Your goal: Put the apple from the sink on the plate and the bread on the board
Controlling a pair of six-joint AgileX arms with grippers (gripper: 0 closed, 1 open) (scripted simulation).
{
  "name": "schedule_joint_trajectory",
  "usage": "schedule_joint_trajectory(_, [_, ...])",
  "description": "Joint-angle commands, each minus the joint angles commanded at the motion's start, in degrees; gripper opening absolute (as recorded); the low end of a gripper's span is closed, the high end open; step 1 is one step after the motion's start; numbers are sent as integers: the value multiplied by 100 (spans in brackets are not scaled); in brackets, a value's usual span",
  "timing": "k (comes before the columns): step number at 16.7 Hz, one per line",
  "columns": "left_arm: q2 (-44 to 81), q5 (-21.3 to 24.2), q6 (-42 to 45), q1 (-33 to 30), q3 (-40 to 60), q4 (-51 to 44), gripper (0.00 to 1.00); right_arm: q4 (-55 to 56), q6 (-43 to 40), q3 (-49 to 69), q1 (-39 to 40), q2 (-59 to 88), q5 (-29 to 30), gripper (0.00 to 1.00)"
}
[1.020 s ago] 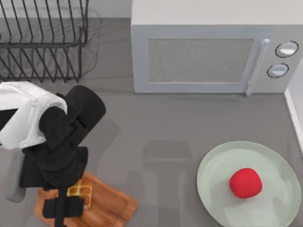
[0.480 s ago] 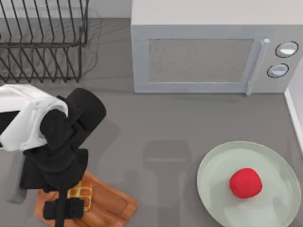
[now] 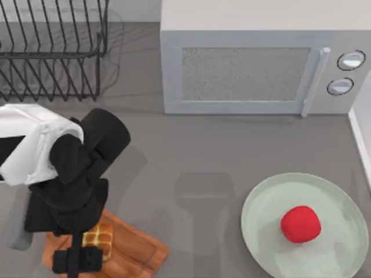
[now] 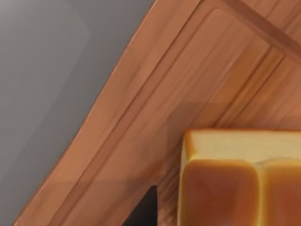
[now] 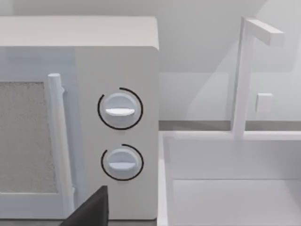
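Note:
The bread [image 3: 97,236] lies on the wooden board [image 3: 136,250] at the table's front left. My left gripper [image 3: 78,260] hangs right over it and stands open. In the left wrist view, one dark finger [image 4: 143,209] sits a small gap away from the bread [image 4: 235,183], which rests on the board [image 4: 155,108]. The red apple [image 3: 300,224] lies on the pale green plate [image 3: 261,200] at the front right. My right gripper [image 5: 91,209] is parked, with a dark part of it at the edge of the right wrist view.
A microwave [image 3: 249,63] stands along the back, a wire dish rack [image 3: 52,52] at the back left. The white sink [image 5: 225,188] with its tap [image 5: 244,70] sits to the right of the microwave [image 5: 117,117]. Bare grey counter lies between board and plate.
My left arm has shifted slightly toward the table's front edge over the board, and it now covers a little more of the bread. The apple and plate have not moved.

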Motion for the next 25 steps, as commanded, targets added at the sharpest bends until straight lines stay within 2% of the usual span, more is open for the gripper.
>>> schedule_joint_trajectory(1, [0,0,0,0,0,0,98,0,0,0,0,0,0,100])
schedule_joint_trajectory(2, [0,0,0,0,0,0,100,0,0,0,0,0,0,100])
schedule_joint_trajectory(11, [-4,0,0,2,3,-1,100,0,0,0,0,0,0,100])
schedule_joint_trajectory(15, [-543,-78,516,352,-79,506,100,0,0,0,0,0,0,100])
schedule_joint_trajectory(17, [-1076,-137,1129,672,-261,975,100,0,0,0,0,0,0,100])
schedule_joint_trajectory(20, [-2079,-206,2498,1235,-719,1778,100,0,0,0,0,0,0,100])
schedule_joint_trajectory(25, [-4088,-232,5751,2170,-1898,3022,100,0,0,0,0,0,0,100])
